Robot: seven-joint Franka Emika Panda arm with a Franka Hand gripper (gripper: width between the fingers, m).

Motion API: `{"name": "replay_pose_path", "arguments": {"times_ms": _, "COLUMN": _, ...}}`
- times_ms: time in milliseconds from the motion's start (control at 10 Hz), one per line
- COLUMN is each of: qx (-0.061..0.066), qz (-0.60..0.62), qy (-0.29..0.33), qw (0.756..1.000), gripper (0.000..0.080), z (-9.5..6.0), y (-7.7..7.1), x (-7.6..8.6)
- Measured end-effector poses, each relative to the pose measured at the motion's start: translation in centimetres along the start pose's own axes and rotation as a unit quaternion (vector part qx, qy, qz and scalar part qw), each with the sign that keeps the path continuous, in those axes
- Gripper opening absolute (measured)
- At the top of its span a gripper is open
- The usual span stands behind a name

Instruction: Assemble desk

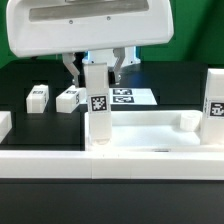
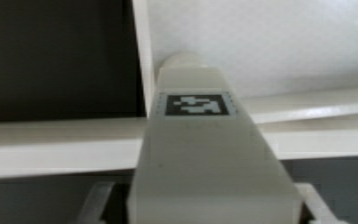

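My gripper [image 1: 96, 68] is shut on a white square-section desk leg [image 1: 97, 105] and holds it upright, its lower end at the near left corner of the white desk slab [image 1: 150, 128]. The leg's black-and-white tag faces the exterior camera. In the wrist view the same leg [image 2: 202, 150] fills the middle, with its tag on top and the slab's rim [image 2: 60, 152] beyond it. Another leg [image 1: 215, 100] stands upright at the slab's corner on the exterior view's right. Two loose legs [image 1: 38, 97] [image 1: 68, 99] lie on the black table to the left.
The marker board [image 1: 130, 96] lies flat behind the slab. A long low white rail [image 1: 110, 170] runs along the front. A small white block [image 1: 4, 124] sits at the exterior view's left edge.
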State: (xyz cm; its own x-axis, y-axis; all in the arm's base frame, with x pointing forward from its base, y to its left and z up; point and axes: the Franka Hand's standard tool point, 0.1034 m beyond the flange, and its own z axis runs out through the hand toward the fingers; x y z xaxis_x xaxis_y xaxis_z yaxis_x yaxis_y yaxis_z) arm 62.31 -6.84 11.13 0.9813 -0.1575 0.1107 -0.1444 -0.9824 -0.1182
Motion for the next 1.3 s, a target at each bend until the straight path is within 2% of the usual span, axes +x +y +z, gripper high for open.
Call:
{"name": "replay_pose_path", "arguments": {"times_ms": 300, "qx": 0.002, "qz": 0.127, "qy": 0.001, "qw": 0.992, "gripper": 0.0288, "z": 0.07, "y": 0.13, "x": -0.08}}
{"name": "replay_pose_path", "arguments": {"times_ms": 400, "qx": 0.001, "qz": 0.194, "qy": 0.005, "qw": 0.981, "gripper": 0.0289, "z": 0.1, "y": 0.15, "x": -0.14}}
{"name": "replay_pose_path", "arguments": {"times_ms": 600, "qx": 0.0, "qz": 0.298, "qy": 0.009, "qw": 0.955, "gripper": 0.0289, "z": 0.12, "y": 0.15, "x": -0.2}}
{"name": "replay_pose_path", "arguments": {"times_ms": 900, "qx": 0.0, "qz": 0.43, "qy": 0.018, "qw": 0.903, "gripper": 0.029, "z": 0.17, "y": 0.22, "x": -0.14}}
{"name": "replay_pose_path", "arguments": {"times_ms": 1000, "qx": 0.001, "qz": 0.478, "qy": 0.017, "qw": 0.878, "gripper": 0.029, "z": 0.17, "y": 0.32, "x": -0.18}}
{"name": "replay_pose_path", "arguments": {"times_ms": 1200, "qx": 0.002, "qz": 0.499, "qy": 0.016, "qw": 0.866, "gripper": 0.029, "z": 0.17, "y": 0.35, "x": -0.2}}
{"name": "replay_pose_path", "arguments": {"times_ms": 1300, "qx": 0.002, "qz": 0.491, "qy": 0.016, "qw": 0.871, "gripper": 0.038, "z": 0.19, "y": 0.27, "x": -0.19}}
